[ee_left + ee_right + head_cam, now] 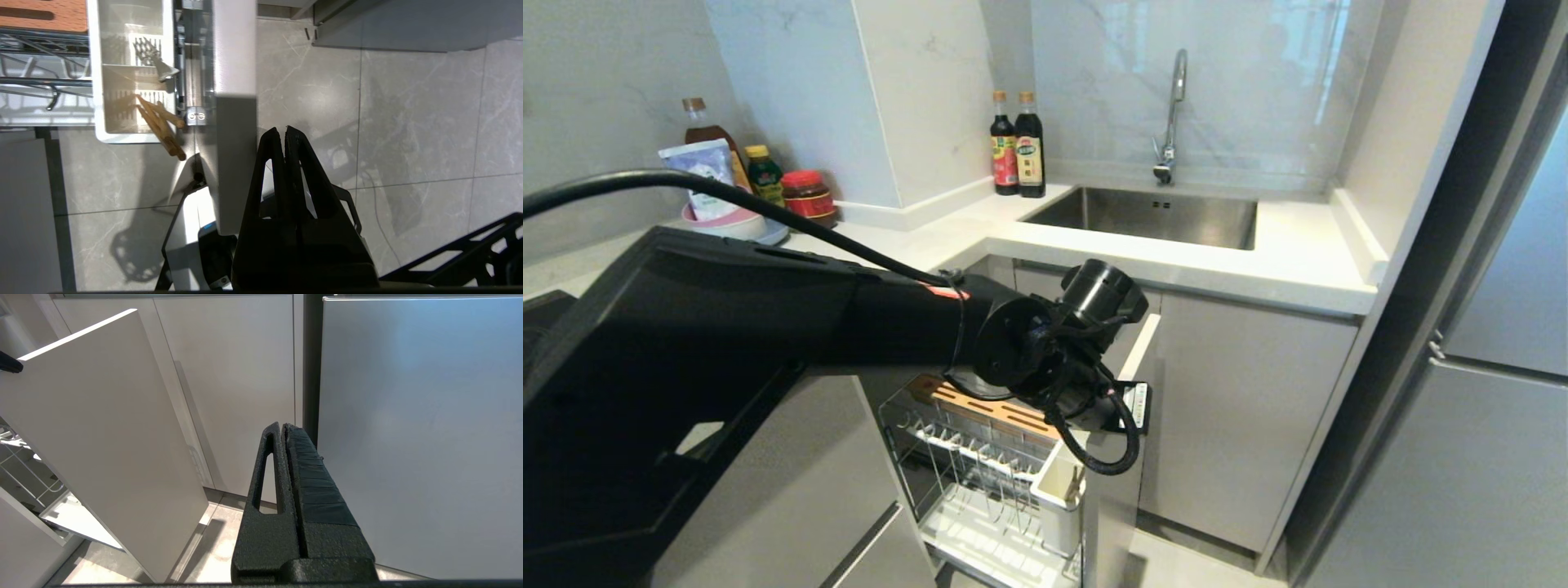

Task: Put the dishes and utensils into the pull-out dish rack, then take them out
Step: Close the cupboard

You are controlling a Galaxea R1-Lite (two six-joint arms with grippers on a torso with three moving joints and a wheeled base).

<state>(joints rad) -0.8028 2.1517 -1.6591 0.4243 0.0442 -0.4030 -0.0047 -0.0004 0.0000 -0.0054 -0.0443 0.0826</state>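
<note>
1. Your left gripper (284, 130) hangs over the floor, just beside the pale front panel (235, 49) of the pull-out dish rack (980, 465); its fingers are pressed together with nothing between them
2. You see the rack drawn out of the cabinet below the counter, its wire prongs bare and its wood strip (988, 408) along the back
3. In the white utensil box (130, 69), the chopsticks (161, 124) lean out over the box's edge, and the spoon (153, 57) rests in the compartment beside them
4. Your right gripper (284, 426) is closed and empty, low beside the cabinet doors
</note>
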